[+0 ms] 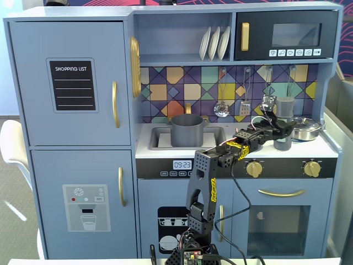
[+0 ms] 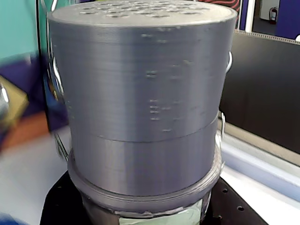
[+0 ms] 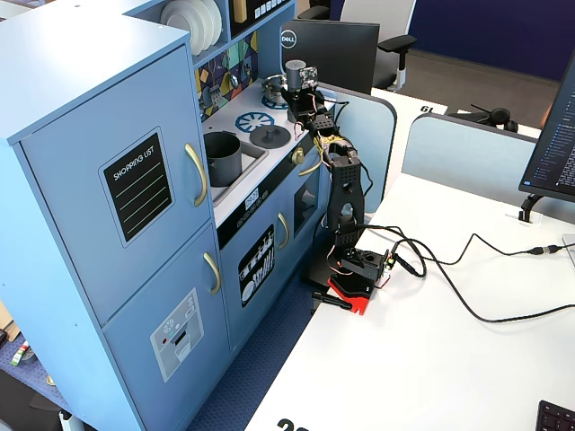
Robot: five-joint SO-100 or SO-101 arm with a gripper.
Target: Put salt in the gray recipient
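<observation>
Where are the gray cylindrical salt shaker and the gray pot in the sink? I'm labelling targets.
gray cylindrical salt shaker (image 2: 140,108): wrist view, middle of its side wall.
gray pot in the sink (image 1: 186,132): a fixed view, front of its wall.

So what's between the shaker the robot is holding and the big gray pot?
In a fixed view, the robot's arm and the stove top lie between the salt shaker in the gripper and the gray pot in the sink.
</observation>
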